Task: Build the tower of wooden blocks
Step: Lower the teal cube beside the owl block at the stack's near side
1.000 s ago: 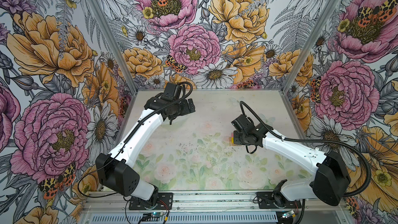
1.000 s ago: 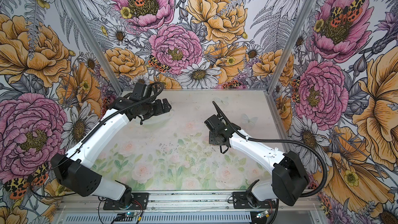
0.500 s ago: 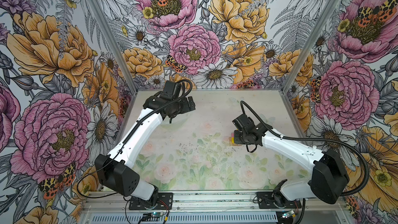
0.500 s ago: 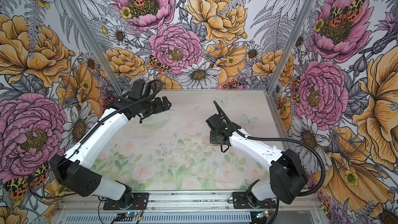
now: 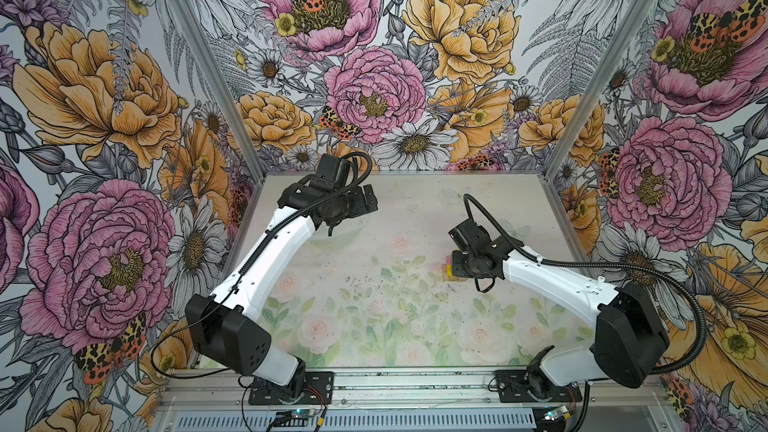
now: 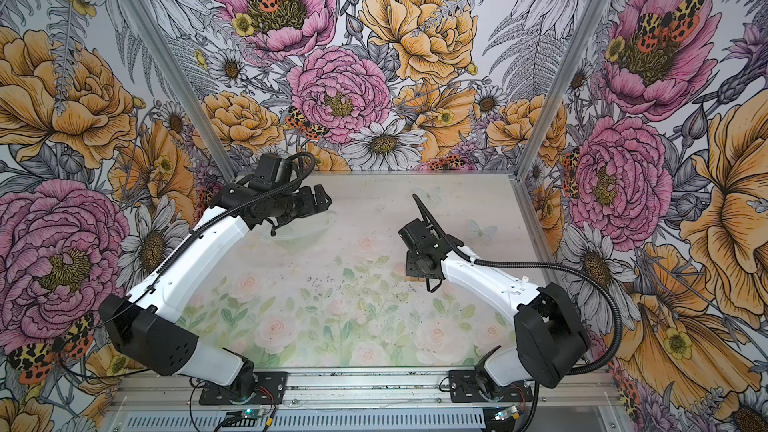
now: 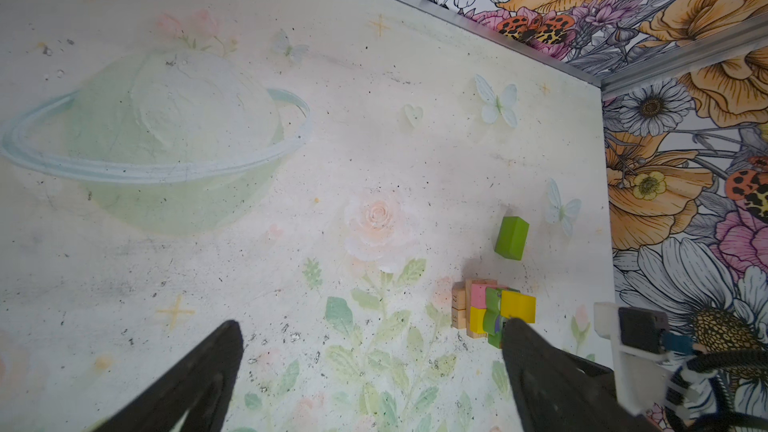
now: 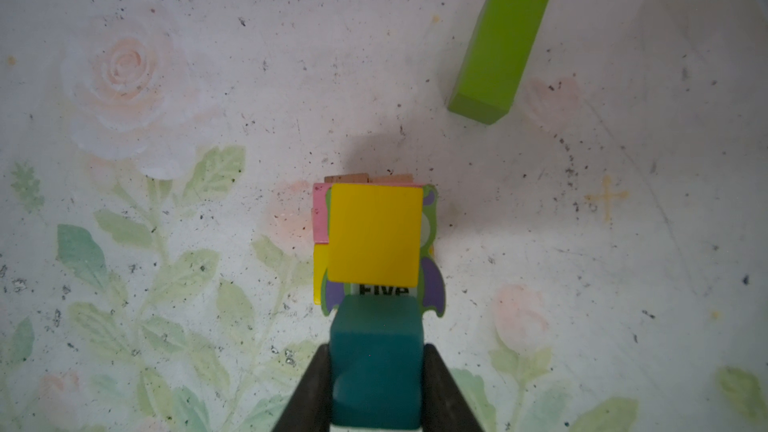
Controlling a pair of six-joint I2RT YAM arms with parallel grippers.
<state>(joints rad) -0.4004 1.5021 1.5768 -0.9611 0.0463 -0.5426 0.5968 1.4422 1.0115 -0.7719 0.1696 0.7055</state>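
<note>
The wood block tower [image 8: 376, 234] stands right of the table's middle. Its tan bars are lowest, with pink [image 8: 320, 214] and yellow blocks and an owl-printed piece [image 8: 432, 284] above them. A yellow cube is on top. My right gripper [image 8: 377, 349] is shut on a teal block [image 8: 376, 367], held over the owl piece beside the yellow cube. I cannot tell whether it touches. A lime-green bar [image 8: 498, 49] lies flat on the table a short way behind the tower [image 7: 494, 309]. My left gripper [image 7: 372, 326] hangs open and empty at the back left [image 5: 368, 201]. In both top views the right wrist hides most of the tower [image 5: 448, 272].
Flowered walls with metal corner posts [image 5: 552, 160] close the table on three sides. The right arm's wrist [image 7: 636, 334] shows just beside the tower in the left wrist view. The tabletop mat [image 5: 374, 326] carries painted flowers, butterflies, a heart, little stars and a planet.
The left arm has edged slightly toward the back wall. The right gripper has stayed over the tower with the teal block.
</note>
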